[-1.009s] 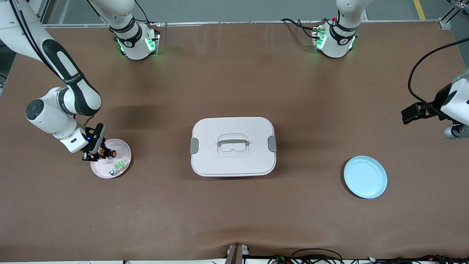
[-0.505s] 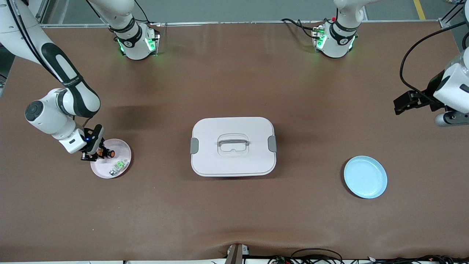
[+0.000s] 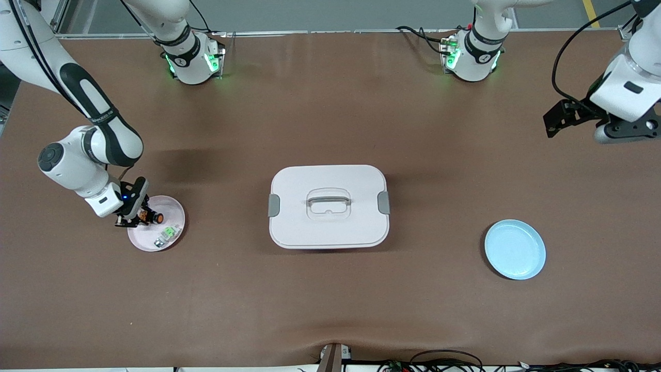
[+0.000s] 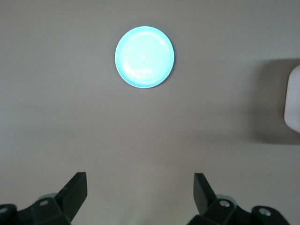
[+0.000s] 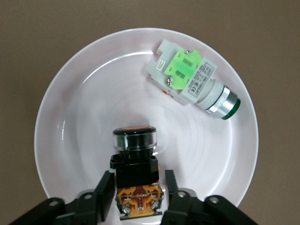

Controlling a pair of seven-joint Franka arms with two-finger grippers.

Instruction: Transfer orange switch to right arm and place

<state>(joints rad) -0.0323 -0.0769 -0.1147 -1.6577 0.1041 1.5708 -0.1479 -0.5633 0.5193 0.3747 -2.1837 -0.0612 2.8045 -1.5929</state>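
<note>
We see the right gripper [image 3: 138, 219] low over the pale pink round plate [image 3: 173, 206] at the right arm's end of the brown desk [image 3: 330, 299], its fingers [image 5: 106, 193] opening around the small black push-button switch with the orange cap [image 5: 135, 164], letting it go at the base; the switch body lies in the plate, cap pointing toward the plate's middle. Beside it in the same plate lies a white-and-green clear component [image 5: 193, 79], apart from the switch. The left gripper [image 4: 139, 194] hangs in the air over bare desk at the left arm's end, fingers wide open, holding nothing. A light blue round plate [image 3: 515, 249] sits nearer the front camera than that gripper. A white lidded rectangular box with grey latches [image 3: 329, 206] sits mid-desk between the two plates
</note>
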